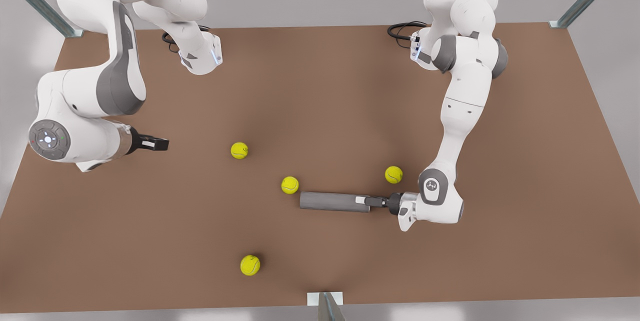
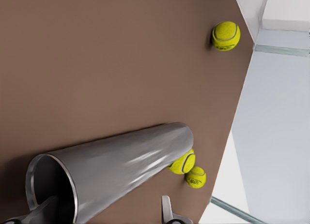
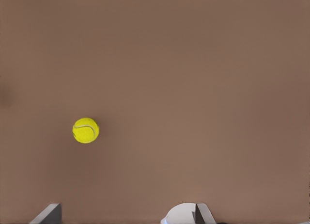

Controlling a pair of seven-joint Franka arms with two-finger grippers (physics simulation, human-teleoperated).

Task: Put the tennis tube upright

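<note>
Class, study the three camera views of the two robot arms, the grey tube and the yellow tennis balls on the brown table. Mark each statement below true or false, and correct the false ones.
1. The plain matte grey hollow tennis tube stands upright. False: it lies on its side on the brown table.
2. Four yellow tennis balls are on the table in the front view. True.
3. The left gripper is at the tube's open end, one finger inside the mouth. True.
4. The right gripper holds a ball. False: it hangs open above the table, waiting, holding nothing.
5. One ball lies near the tube's far end. True.
</note>
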